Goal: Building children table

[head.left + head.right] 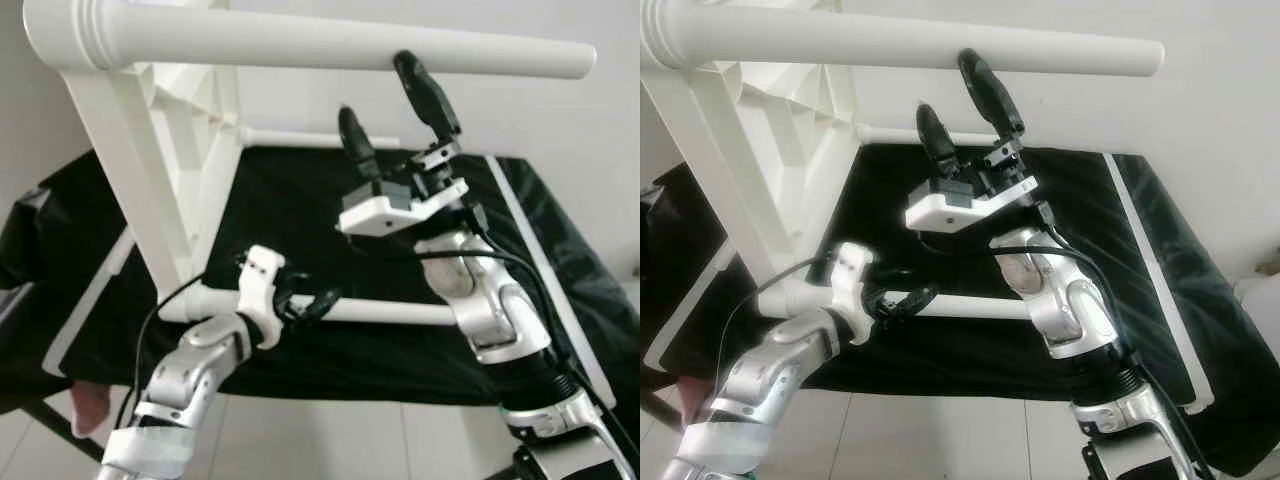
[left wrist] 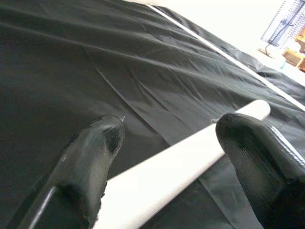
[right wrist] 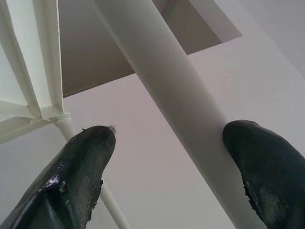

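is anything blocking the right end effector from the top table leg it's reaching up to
Nothing visible does. The right end effector is open and raised at the upper white leg, with one finger already against the leg and the other apart from it. The space between the fingers holds only the leg itself.

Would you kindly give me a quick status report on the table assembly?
Left gripper open around lower table leg. Right gripper open, raised at upper leg. Table frame tipped on black sheet.

White table frame (image 1: 180, 190) rests on black sheet (image 1: 300, 210).
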Controlling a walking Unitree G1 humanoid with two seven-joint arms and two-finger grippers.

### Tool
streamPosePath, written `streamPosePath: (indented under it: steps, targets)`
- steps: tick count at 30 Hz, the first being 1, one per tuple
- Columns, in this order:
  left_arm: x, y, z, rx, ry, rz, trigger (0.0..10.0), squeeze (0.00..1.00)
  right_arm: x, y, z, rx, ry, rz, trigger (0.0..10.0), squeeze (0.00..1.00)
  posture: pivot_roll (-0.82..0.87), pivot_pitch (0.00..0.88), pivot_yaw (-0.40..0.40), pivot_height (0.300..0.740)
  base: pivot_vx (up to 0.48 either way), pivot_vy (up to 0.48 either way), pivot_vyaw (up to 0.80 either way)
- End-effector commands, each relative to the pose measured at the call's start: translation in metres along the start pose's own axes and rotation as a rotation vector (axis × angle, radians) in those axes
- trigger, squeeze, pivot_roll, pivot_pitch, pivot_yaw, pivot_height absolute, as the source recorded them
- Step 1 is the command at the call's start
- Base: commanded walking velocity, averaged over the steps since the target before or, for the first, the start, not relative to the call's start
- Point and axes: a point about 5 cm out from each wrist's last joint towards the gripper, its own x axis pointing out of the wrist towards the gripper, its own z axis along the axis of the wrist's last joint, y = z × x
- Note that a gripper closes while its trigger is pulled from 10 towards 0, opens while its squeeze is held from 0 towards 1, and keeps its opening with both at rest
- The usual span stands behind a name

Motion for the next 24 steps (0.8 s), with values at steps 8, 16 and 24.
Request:
streamPosePath:
  steps: [8,16,24]
  targets:
    - [0.001,-0.003,-0.004,0.014,0.011,-0.104,10.0,0.00,-0.034,-0.002,-0.011,-0.055,0.025,-0.057,10.0,0.00,0.04,0.000,-0.053,0.740,0.000,0.000,0.00]
    - [0.004,-0.002,-0.008,0.011,0.014,-0.106,10.0,0.00,-0.038,-0.005,-0.010,-0.043,0.048,-0.109,10.0,0.00,0.03,0.000,-0.045,0.740,0.000,0.000,0.00]
    - [0.005,-0.001,-0.007,0.008,0.011,-0.106,10.0,0.00,-0.032,-0.004,-0.006,-0.041,0.029,-0.151,10.0,0.00,0.03,0.000,-0.044,0.740,0.000,0.000,0.00]
